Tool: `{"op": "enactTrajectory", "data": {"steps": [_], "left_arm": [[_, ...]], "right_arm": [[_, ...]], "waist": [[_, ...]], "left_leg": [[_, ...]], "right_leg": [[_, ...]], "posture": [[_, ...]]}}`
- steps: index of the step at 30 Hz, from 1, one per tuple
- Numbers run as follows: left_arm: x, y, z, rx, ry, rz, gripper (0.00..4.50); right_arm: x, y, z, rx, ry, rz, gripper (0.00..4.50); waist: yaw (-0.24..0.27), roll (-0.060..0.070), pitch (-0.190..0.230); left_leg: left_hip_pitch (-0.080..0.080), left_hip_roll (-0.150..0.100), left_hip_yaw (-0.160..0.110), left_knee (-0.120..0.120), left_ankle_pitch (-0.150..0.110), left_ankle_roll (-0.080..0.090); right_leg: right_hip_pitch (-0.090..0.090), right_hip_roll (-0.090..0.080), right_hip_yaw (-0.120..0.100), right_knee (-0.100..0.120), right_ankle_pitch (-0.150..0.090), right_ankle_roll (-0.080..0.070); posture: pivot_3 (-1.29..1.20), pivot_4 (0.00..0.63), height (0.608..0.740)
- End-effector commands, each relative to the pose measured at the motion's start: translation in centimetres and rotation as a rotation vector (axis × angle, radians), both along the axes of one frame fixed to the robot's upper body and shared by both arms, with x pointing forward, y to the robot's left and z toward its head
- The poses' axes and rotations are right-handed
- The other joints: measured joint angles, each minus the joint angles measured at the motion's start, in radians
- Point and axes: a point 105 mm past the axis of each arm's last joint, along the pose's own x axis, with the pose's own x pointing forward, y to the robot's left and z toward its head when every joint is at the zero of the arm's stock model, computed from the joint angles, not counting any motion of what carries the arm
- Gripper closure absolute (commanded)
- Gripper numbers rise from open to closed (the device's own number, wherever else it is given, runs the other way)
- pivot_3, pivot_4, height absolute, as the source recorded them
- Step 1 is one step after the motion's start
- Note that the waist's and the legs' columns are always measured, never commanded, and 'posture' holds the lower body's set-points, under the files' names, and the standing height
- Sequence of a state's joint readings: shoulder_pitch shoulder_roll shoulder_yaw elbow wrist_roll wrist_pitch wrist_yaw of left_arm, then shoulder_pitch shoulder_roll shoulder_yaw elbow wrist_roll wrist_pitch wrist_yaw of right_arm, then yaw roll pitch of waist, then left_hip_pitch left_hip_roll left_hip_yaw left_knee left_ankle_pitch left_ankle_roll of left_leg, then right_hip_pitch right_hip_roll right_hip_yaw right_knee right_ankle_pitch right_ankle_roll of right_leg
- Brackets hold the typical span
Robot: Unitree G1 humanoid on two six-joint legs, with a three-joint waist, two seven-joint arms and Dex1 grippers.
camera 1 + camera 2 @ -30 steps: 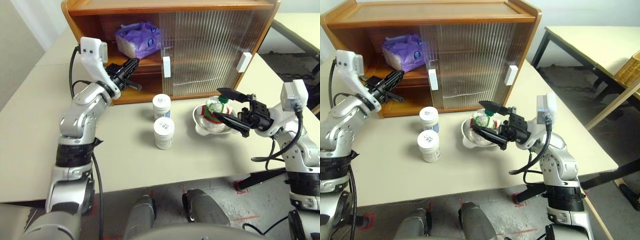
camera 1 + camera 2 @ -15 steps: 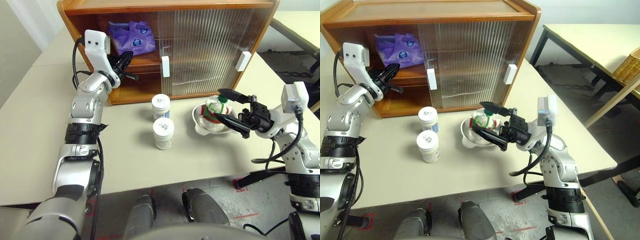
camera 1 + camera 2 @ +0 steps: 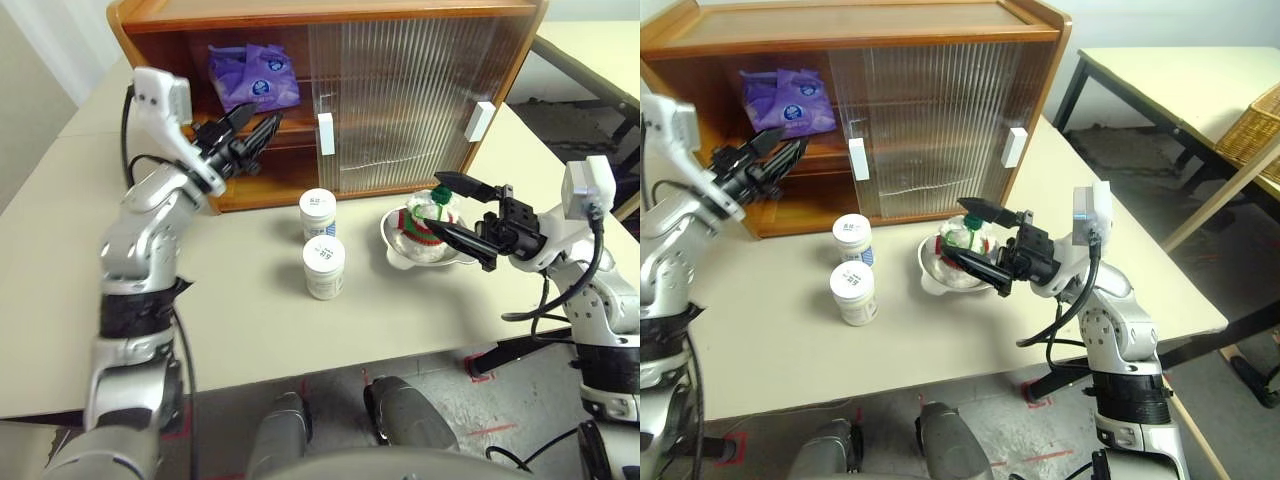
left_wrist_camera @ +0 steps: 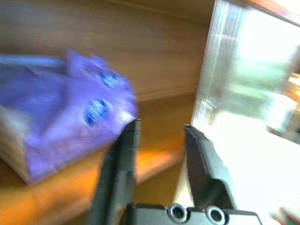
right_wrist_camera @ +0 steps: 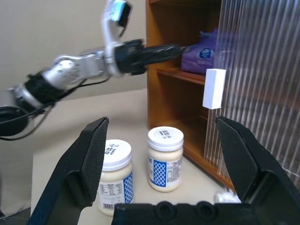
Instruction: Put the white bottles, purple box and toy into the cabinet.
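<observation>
Two white bottles (image 3: 323, 266) stand close together on the table (image 3: 250, 310), centre of the frame, in front of the cabinet (image 3: 330, 90). I see the purple box (image 3: 250, 78) lying on the cabinet's upper shelf, upper left, behind the open side. My left pincer (image 3: 256, 132) hovers just in front of that shelf, fingers parted and empty, apart from the box. At centre right, the toy (image 3: 430, 214) sits in a shallow bowl (image 3: 405, 248). My right pincer (image 3: 458, 208) is spread wide beside the toy, gripping nothing.
</observation>
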State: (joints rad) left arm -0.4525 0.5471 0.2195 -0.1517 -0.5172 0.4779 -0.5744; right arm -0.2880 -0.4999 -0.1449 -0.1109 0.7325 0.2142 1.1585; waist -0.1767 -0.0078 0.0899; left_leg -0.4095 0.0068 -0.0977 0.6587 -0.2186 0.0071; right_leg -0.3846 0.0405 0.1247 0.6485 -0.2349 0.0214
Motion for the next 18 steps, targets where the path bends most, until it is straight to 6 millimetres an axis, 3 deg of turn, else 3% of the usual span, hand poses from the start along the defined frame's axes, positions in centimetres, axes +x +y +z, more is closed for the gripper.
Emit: {"op": "enactTrajectory", "data": {"steps": [1,3,9,14,18], "left_arm": [[-1.9,1.8,-3.8,0.105,0.141,-0.024,0.79],[-3.0,2.5,-6.0,0.153,0.206,-0.054,0.07],[-3.2,1.8,-9.7,0.117,0.263,-0.132,0.02],[-3.0,1.4,-12.9,0.233,0.312,-0.176,0.02],[-2.7,0.7,-14.3,0.197,0.319,-0.201,0.02]], "right_arm": [[0.1,-0.1,-0.2,-0.013,0.001,0.015,0.00],[0.1,-0.2,-0.2,-0.014,0.002,0.019,0.00],[0.2,-0.1,-0.5,-0.014,0.005,0.030,0.00],[0.1,-0.2,-0.5,-0.009,0.002,0.028,0.00],[0.1,-0.5,-0.9,-0.008,0.004,0.011,0.00]], "waist": [[0.002,0.000,0.000],[0.002,0.000,0.000],[0.027,0.003,-0.002],[0.027,0.005,-0.004],[0.023,0.005,-0.004]], "left_leg": [[0.001,0.000,-0.001,0.000,0.000,0.000],[0.001,0.003,-0.005,-0.001,0.000,-0.002],[-0.002,0.006,-0.010,0.000,0.000,-0.005],[-0.010,0.007,-0.010,-0.001,-0.001,-0.006],[-0.010,0.009,-0.009,-0.003,-0.001,-0.006]], "right_leg": [[0.000,0.000,0.001,0.000,0.000,0.000],[-0.001,-0.002,0.002,0.000,-0.001,-0.001],[-0.008,-0.006,0.002,0.000,0.004,-0.013],[-0.013,-0.006,0.002,0.001,0.006,-0.016],[-0.015,-0.003,0.002,0.000,0.005,-0.015]], "posture": [[-0.23,0.089,0.740],[-0.23,0.089,0.740],[-0.22,0.093,0.740],[-0.23,0.092,0.740],[-0.24,0.093,0.740]]}}
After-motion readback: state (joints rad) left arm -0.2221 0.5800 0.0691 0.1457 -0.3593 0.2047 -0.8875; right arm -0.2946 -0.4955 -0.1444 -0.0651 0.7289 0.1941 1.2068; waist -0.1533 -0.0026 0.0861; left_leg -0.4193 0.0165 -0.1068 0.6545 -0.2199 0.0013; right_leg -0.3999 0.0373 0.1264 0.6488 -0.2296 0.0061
